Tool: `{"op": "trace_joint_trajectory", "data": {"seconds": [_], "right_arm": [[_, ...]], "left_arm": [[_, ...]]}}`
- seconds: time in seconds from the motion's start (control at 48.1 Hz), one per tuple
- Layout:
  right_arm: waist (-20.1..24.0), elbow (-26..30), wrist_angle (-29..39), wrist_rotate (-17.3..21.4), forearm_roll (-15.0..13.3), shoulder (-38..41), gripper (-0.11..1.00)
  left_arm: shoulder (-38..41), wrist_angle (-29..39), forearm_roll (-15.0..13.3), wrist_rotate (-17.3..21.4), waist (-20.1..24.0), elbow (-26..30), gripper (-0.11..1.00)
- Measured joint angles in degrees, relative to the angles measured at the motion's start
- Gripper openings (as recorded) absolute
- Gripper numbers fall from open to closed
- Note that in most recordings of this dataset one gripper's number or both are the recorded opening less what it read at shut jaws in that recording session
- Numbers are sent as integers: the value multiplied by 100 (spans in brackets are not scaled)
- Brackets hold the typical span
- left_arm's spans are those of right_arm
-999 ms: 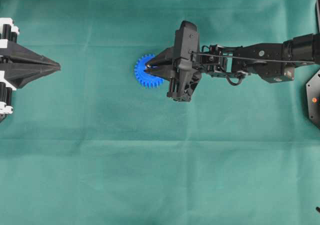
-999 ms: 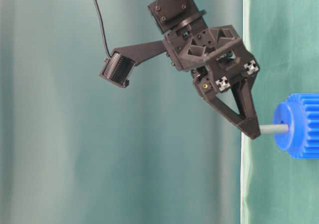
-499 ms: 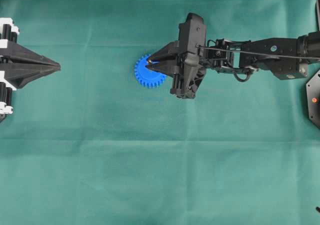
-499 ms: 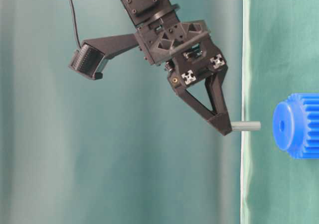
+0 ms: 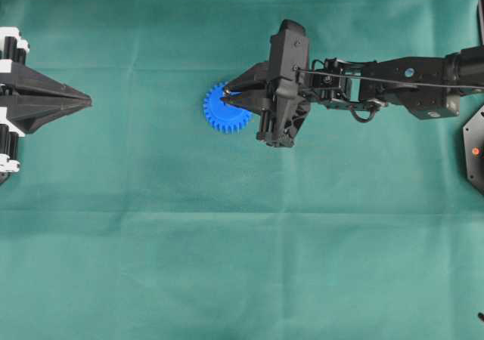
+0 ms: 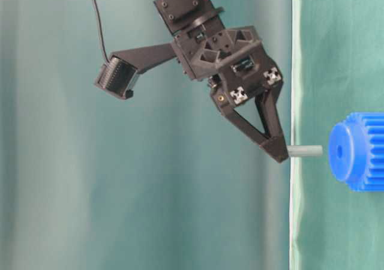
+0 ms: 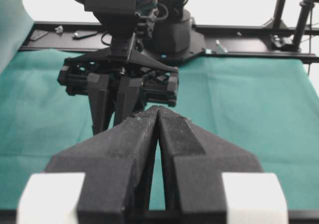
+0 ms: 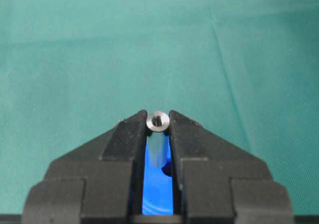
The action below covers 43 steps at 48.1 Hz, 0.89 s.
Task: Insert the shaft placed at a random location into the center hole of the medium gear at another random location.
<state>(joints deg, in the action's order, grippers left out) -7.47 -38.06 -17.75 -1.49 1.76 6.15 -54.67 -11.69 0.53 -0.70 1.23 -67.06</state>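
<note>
The shaft (image 6: 305, 151) is sitting pinched in the right claw (image 6: 279, 155), its free end pointing at the blue gear (image 6: 358, 151) at the right edge of the side view and stopping just short of the center hole (image 6: 339, 152). Grasping looks done; insertion is remaining. The gear is partly cut off there. High above the worktop (image 5: 242, 264), the left claw (image 5: 83, 99) is waiting at the overhead view's left edge, pressed together and empty.

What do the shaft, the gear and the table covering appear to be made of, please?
The shaft looks like metal: silver-grey, with a bright, lightly reflective end face. The gear seems to be moulded plastic: uniform saturated blue, smooth with a dull sheen. The table covering looks like thin green fabric, matte, with fold creases; the exact fibre cannot be told.
</note>
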Motion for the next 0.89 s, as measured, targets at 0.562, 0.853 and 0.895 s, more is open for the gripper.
{"op": "trace_joint_trajectory", "data": {"seconds": [0.562, 0.853, 0.895], "right_arm": [[-79, 18, -211, 0, 9, 352, 14], [-88, 18, -211, 0, 9, 378, 14], [-88, 18, -211, 0, 9, 369, 14]], "left_arm": [[0, 0, 0, 0, 9, 0, 0], [0, 0, 9, 0, 0, 0, 0], [0, 0, 0, 0, 9, 0, 0]]}}
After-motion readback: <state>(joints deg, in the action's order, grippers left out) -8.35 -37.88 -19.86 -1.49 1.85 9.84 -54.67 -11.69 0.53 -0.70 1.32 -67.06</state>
